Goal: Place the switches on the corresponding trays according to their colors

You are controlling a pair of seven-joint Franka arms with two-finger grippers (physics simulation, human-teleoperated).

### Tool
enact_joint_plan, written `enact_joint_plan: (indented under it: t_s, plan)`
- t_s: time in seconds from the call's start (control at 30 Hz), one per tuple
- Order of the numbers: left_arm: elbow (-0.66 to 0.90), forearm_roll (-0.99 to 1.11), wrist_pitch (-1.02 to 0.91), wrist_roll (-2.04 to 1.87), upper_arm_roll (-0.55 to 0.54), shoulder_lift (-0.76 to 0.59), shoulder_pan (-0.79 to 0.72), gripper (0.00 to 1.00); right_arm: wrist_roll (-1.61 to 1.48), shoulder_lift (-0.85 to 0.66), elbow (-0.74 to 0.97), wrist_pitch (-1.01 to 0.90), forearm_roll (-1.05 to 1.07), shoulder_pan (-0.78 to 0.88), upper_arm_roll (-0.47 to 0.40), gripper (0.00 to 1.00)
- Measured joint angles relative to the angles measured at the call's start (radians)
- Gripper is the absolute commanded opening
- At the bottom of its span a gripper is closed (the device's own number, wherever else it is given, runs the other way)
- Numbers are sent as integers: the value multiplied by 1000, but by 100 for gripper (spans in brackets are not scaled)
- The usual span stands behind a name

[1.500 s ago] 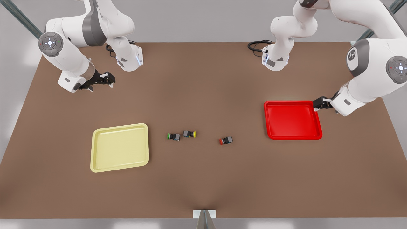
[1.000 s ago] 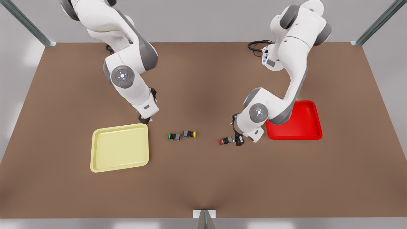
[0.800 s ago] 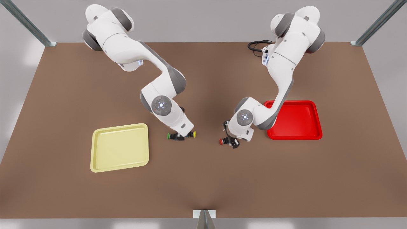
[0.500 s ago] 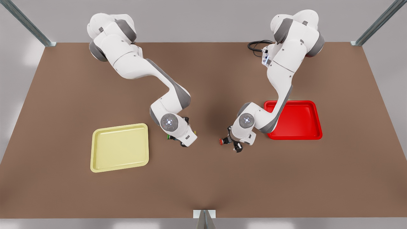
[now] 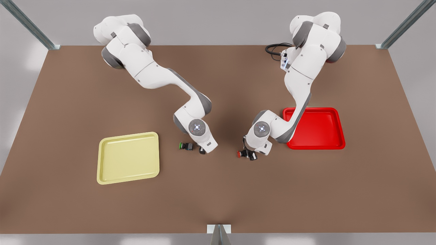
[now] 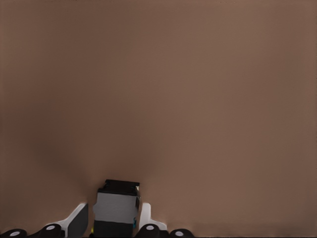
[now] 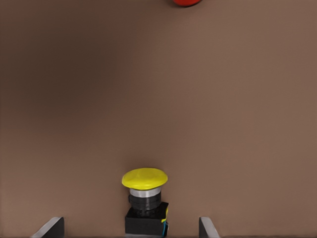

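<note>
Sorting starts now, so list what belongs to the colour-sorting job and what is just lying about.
Job:
- yellow-capped black push-button switch, inside the open right gripper
- red-capped black push-button switch, at the left gripper
- pale yellow rimmed tray
- bright red rimmed tray

Lying about:
- green-capped black push-button switch
- brown table

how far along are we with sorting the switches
Nothing done: yellow tray and red tray hold no switches. In hand: right gripper open around the yellow switch; left gripper at the red switch. Both lifts and placements remain.
</note>
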Motion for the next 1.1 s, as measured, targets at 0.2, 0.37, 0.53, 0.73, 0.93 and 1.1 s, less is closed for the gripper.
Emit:
enact_joint_plan:
  t_s: [0.2,0.37,0.53,0.73,0.93,1.1]
  plan:
    - [0,-4,-5,11,-1,-8,1,60,-9,10,-49,95,0,-5,-13,100]
    - [0,-4,-34,21,1,-28,1,81,-12,16,-54,90,0,-8,-29,100]
    - [77,-8,-117,49,3,39,1,80,-16,22,-82,95,-1,-10,-52,100]
    - [86,-28,-130,72,3,41,1,58,39,-19,-145,132,-36,0,-54,100]
    - [87,-35,-116,59,3,63,1,55,78,-29,-189,173,-60,2,-54,100]
    - [87,-36,-117,61,2,62,1,43,77,-22,-190,178,-60,2,-54,100]
